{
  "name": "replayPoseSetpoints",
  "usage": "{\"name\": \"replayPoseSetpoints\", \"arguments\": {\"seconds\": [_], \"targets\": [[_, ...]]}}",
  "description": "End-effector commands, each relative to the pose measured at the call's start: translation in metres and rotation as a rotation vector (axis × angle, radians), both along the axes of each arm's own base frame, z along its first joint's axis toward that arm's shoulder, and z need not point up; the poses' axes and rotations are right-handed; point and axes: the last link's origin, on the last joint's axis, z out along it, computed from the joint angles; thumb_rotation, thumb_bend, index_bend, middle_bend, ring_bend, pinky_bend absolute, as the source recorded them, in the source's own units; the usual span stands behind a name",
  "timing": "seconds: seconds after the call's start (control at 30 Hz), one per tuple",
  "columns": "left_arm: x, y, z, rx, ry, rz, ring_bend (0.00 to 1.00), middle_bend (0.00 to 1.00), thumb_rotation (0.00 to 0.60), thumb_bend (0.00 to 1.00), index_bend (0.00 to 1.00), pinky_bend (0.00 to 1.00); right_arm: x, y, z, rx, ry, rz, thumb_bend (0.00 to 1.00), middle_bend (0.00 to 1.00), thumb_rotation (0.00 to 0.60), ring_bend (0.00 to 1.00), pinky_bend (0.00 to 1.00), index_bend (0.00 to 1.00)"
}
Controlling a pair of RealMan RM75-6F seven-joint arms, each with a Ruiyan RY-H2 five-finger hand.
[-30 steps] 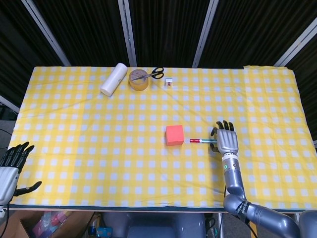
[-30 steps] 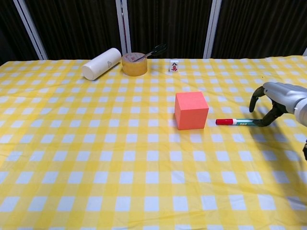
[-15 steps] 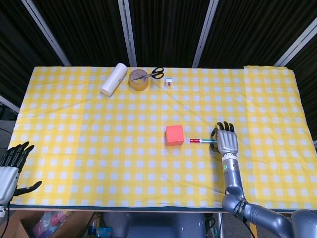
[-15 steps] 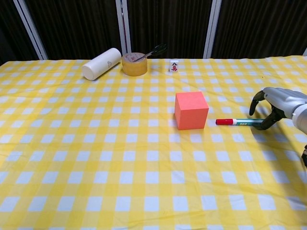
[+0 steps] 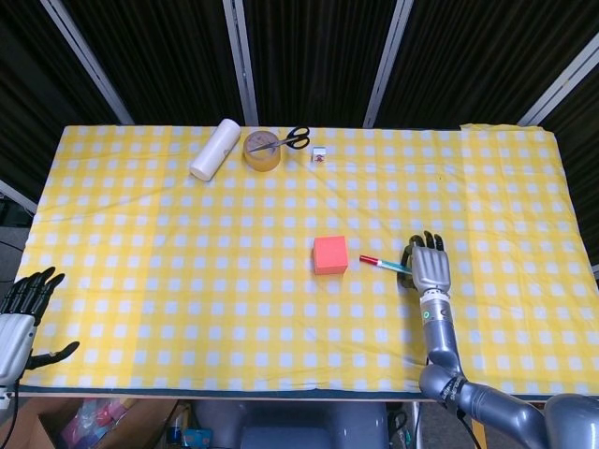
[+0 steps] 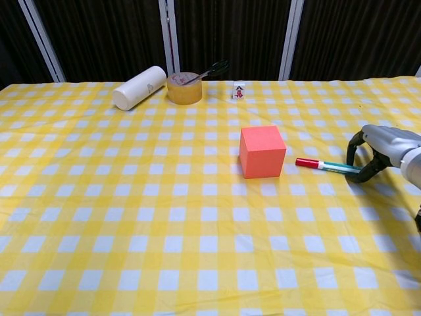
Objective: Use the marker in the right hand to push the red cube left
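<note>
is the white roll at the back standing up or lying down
Lying down: the white roll rests on its side on the tablecloth, its round end facing the camera.

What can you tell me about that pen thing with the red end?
It is a slim marker with a red cap pointing at the red cube and a green-and-white barrel that looks like plastic. The cap is on. It sits low over the yellow checked tablecloth, angled slightly. Its back end is held in the right hand. The red tip stops just short of the cube, with a small gap between them.
</note>
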Motion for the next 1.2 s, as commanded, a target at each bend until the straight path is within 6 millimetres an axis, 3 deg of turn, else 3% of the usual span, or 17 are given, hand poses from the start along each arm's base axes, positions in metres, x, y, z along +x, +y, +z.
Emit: {"name": "replayPoseSetpoints", "arguments": {"seconds": [0.03, 0.3, 0.43, 0.77, 1.2], "targets": [[0.000, 0.000, 0.000, 0.000, -0.001, 0.000, 0.00, 0.00, 0.600, 0.00, 0.00, 0.00, -0.001, 0.001, -0.001, 0.001, 0.000, 0.003, 0.43, 0.24, 0.600, 0.04, 0.00, 0.63], [0.000, 0.000, 0.000, -0.004, -0.005, 0.003, 0.00, 0.00, 0.600, 0.00, 0.00, 0.00, 0.004, 0.000, 0.006, -0.018, -0.007, 0.056, 0.46, 0.24, 0.600, 0.05, 0.00, 0.63], [0.000, 0.000, 0.000, -0.005, -0.008, 0.007, 0.00, 0.00, 0.600, 0.00, 0.00, 0.00, 0.010, -0.008, 0.026, -0.041, -0.023, 0.121, 0.46, 0.25, 0.600, 0.06, 0.00, 0.63], [0.000, 0.001, 0.000, -0.008, -0.011, 0.014, 0.00, 0.00, 0.600, 0.00, 0.00, 0.00, 0.001, -0.013, 0.049, -0.014, -0.018, 0.170, 0.45, 0.26, 0.600, 0.06, 0.00, 0.64], [0.000, 0.001, -0.002, -0.019, -0.020, 0.016, 0.00, 0.00, 0.600, 0.00, 0.00, 0.00, 0.000, -0.012, 0.048, 0.041, 0.006, 0.252, 0.45, 0.26, 0.600, 0.06, 0.00, 0.64]]}}
